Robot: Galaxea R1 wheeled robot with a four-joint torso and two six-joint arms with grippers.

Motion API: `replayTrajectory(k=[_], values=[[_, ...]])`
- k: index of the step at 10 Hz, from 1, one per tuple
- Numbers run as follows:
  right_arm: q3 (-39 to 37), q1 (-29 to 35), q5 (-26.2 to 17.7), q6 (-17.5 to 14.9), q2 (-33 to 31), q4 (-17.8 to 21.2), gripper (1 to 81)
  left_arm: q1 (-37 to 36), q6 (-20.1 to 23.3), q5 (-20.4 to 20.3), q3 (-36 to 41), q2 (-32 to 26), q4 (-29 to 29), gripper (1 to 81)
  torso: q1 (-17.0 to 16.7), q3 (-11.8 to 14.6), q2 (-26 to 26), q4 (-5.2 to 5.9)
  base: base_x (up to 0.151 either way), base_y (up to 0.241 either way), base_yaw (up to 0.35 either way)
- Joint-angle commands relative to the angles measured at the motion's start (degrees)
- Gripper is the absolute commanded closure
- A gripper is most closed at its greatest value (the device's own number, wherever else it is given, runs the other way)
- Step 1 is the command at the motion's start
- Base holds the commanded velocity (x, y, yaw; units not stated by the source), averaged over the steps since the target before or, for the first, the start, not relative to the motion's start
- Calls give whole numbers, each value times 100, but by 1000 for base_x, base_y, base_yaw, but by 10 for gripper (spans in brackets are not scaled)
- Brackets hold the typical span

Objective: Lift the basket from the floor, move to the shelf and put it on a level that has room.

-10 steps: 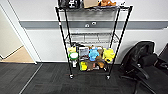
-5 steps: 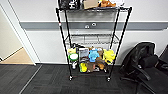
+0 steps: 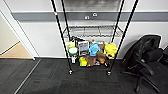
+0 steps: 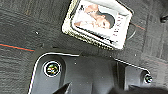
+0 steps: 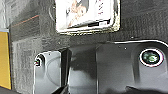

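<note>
- The basket (image 4: 97, 23) sits on the floor (image 4: 22, 27) below both wrists, magazine cover up; both arms' fingers stand fully open.
- Its mesh sides look soft: an uneven pinch could tip it.
- The shelf (image 3: 91, 32) stands ahead, its low tier crowded.

No legible text; red lettering on the basket's (image 4: 98, 23) magazine cover unreadable.

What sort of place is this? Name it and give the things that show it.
Probably an office or workroom. The floor is dark grey carpet tile, a black office chair stands by the wall, and a wire shelf on wheels holds mixed colourful items. A doorway opens onto wooden flooring.
</note>
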Motion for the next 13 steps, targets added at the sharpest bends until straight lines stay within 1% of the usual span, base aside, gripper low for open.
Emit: replayTrajectory(k=[1,3,7,13], values=[[61,286,-327,0,-130,-51,10,-387,-8,330,-103,-34,-51,10,363,9,-562,0,0,0,0],[52,347,-335,0,-130,-51,10,-528,-8,339,-182,36,-60,10,549,-89,-849,0,0,0,0],[-45,347,-335,0,-122,-51,10,-607,-17,374,-674,352,-51,10,1038,-105,-1622,0,0,0,0],[-106,373,-353,0,-60,-60,10,-581,-17,426,-700,317,-42,10,1777,-105,-2798,0,0,0,0]])
